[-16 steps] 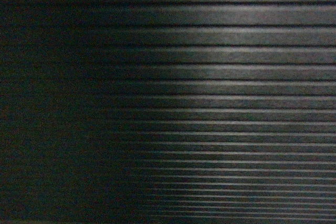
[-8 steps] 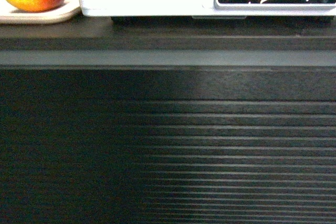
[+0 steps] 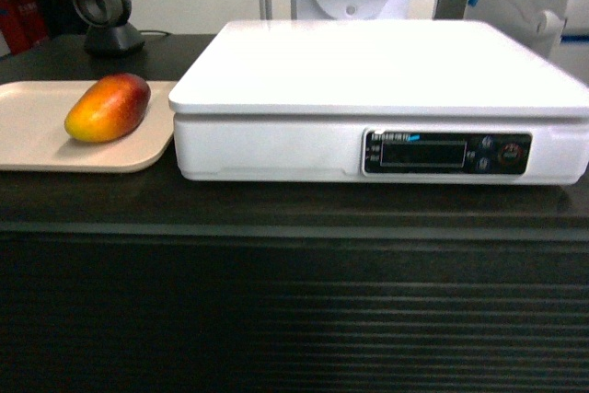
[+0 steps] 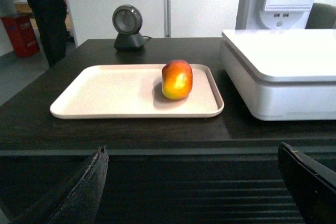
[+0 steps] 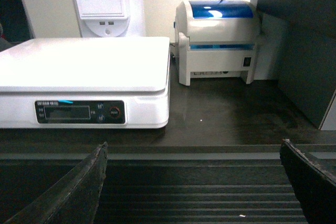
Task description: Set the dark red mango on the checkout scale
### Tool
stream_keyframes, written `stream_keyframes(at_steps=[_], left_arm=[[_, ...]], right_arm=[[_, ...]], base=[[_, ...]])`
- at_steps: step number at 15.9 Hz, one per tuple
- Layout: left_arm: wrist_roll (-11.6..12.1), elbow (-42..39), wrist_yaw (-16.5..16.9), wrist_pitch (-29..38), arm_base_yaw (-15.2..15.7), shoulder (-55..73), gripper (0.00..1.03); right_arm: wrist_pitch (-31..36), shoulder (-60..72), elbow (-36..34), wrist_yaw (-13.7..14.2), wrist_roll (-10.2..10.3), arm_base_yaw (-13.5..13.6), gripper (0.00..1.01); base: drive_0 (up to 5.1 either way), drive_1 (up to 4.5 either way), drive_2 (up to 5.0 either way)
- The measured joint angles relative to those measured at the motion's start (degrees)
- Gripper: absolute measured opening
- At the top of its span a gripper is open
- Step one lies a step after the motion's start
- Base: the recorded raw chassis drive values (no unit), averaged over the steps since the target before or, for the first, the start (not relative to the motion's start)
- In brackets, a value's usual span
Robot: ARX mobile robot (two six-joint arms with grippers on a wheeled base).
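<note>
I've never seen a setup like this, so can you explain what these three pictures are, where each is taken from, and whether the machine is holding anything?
This is a wheeled robot with two arms facing a dark checkout counter. One picture comes from its head camera; the other two come from cameras on each wrist. The dark prongs at the bottom corners of the wrist views are the left pincer and right pincer, both open and empty. On the counter a red and yellow mango lies on a beige tray, beside a white scale. A round scanner stands behind the tray, and a label printer beyond the scale.
</note>
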Motion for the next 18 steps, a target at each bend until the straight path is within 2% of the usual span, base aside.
stream_keyframes(at_steps=[18], left_arm=[[0.0,0.0,0.0,0.0,0.0,0.0,0.98]], right_arm=[[0.0,0.0,0.0,0.0,0.0,0.0,0.98]], base=[[0.0,0.00,0.0]])
